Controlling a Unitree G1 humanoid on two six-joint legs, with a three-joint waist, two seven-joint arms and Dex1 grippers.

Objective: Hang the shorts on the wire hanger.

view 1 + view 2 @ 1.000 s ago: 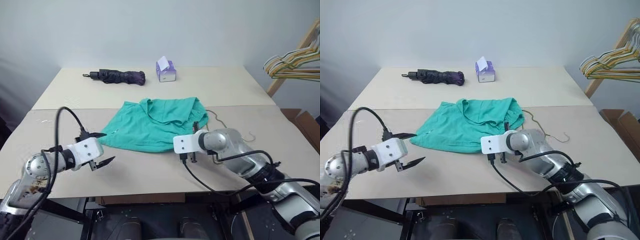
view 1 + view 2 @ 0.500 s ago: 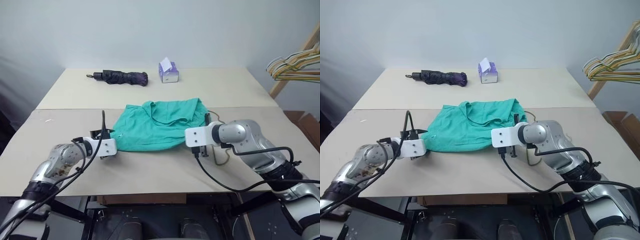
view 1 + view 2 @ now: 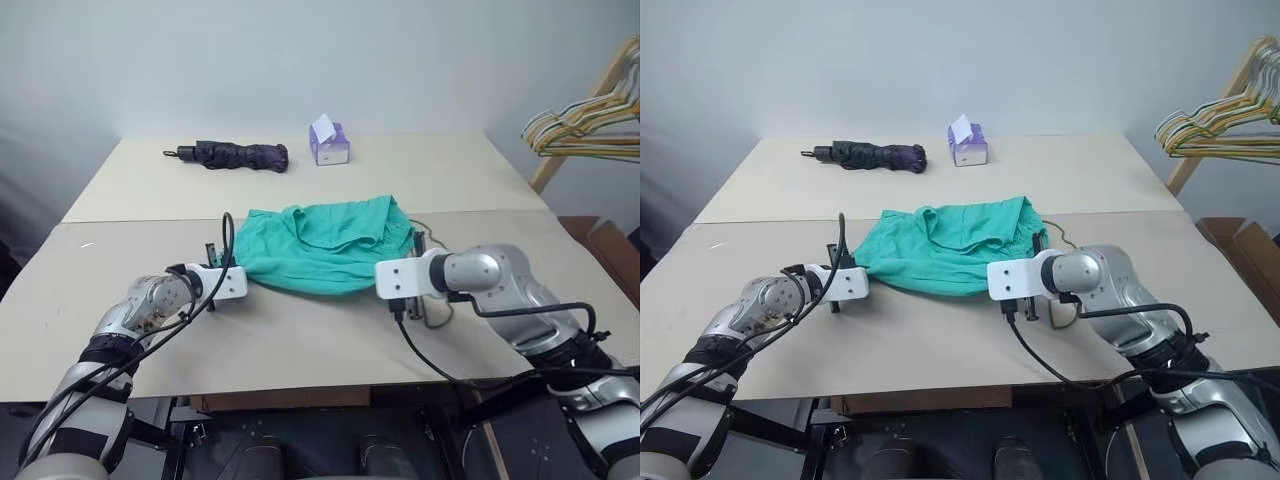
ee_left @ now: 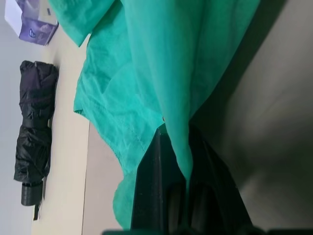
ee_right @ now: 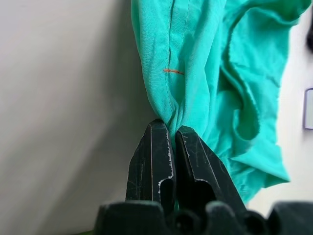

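Observation:
The teal-green shorts (image 3: pixel 325 245) lie crumpled on the near table. My left gripper (image 3: pixel 240 270) is shut on their left edge; the left wrist view shows the cloth (image 4: pixel 171 63) pinched between the black fingers (image 4: pixel 155 161). At the right edge my right gripper (image 5: pixel 171 128) is shut on a gathered fold, a little below a small orange-red tag (image 5: pixel 172 71). The thin wire hanger (image 3: pixel 434 240) lies flat on the table just right of the shorts, partly hidden behind my right gripper (image 3: pixel 412 247).
A folded dark umbrella (image 3: pixel 235 153) and a purple tissue box (image 3: pixel 329 143) sit on the far table. A bunch of pale hangers (image 3: pixel 585 125) hangs from a wooden rack at the right. Cardboard boxes (image 3: pixel 610 245) stand past the table's right edge.
My left gripper came forward from open over the bare table to the shorts' left edge and shut on it. The right gripper stayed shut on the right edge.

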